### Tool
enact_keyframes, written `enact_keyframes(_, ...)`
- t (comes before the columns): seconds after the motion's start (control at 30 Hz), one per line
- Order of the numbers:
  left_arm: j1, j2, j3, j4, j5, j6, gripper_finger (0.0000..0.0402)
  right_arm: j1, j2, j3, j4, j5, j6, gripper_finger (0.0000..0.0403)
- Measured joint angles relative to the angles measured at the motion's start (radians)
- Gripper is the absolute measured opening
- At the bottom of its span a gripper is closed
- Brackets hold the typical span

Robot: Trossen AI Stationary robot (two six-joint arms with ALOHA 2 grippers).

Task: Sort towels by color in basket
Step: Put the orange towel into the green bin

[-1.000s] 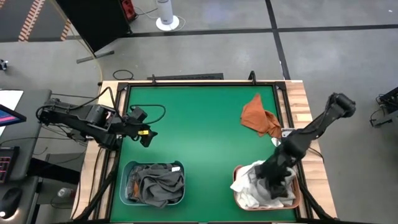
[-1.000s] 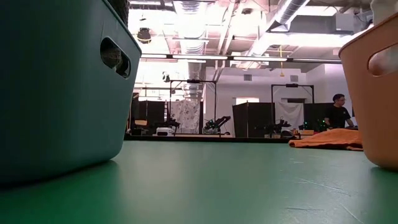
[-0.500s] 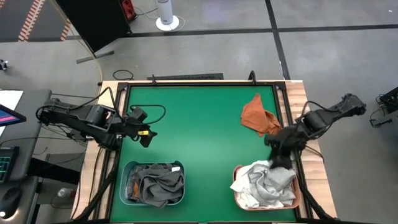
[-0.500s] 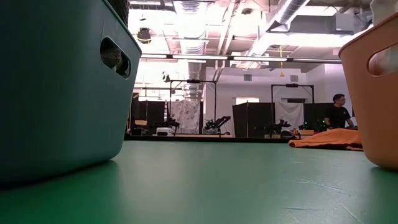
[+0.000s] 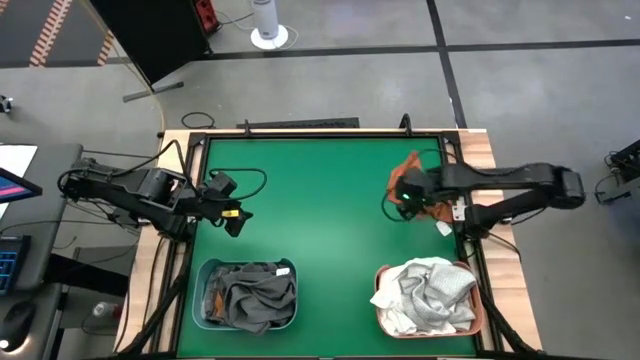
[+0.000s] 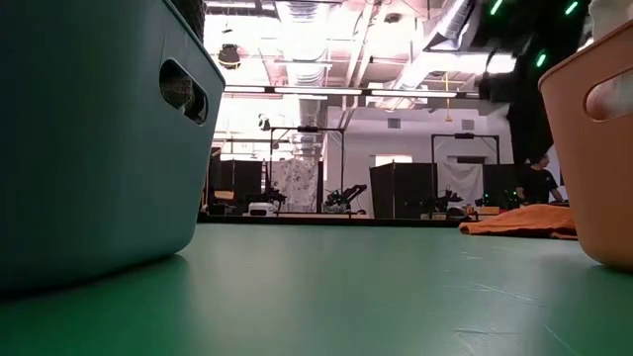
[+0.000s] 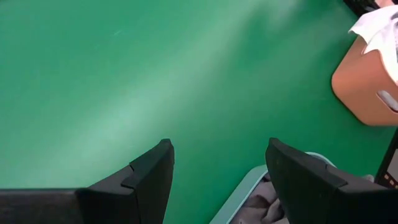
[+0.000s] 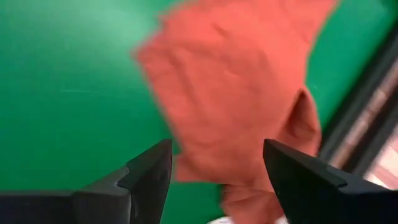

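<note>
In the high view, the right gripper (image 5: 404, 199) is over the rust orange towel (image 5: 408, 178) at the mat's two o'clock, with its fingers spread and nothing grasped. The left gripper (image 5: 238, 222) waits at nine o'clock, also spread and empty. The teal basket (image 5: 204, 273) at seven o'clock contains dark grey towels (image 5: 252, 298); the orange basket (image 5: 382, 274) at five o'clock contains white and light grey towels (image 5: 428, 294).

In the low view, the rust orange towel lies flat at three o'clock (beside the orange basket).

The right wrist view shows the towel just beyond the parted fingers (image 8: 146, 176).
</note>
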Motion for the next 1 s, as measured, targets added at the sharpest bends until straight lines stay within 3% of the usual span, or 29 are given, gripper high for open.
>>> enact_keyframes(0.33,0.0,0.0,0.0,0.0,0.047,0.003,0.0242,-0.304,0.276,-0.018,0.007,-0.009,-0.135,0.0286)
enact_keyframes(0.5,0.0,0.0,0.0,0.0,0.05,0.033,0.0242,-0.409,0.328,-0.017,0.119,-0.161,-0.221,0.0286)
enact_keyframes(0.7,0.0,0.0,0.0,0.0,0.051,0.026,0.0242,-0.462,0.38,-0.017,0.195,-0.271,-0.289,0.0276)
enact_keyframes(0.83,0.0,0.0,0.0,0.001,0.05,0.027,0.0242,-0.447,0.397,-0.017,0.276,-0.342,-0.325,0.0221)
enact_keyframes(1.0,0.0,0.0,0.0,0.01,0.05,0.053,0.0242,-0.398,0.389,-0.015,0.41,-0.462,-0.352,0.0087)
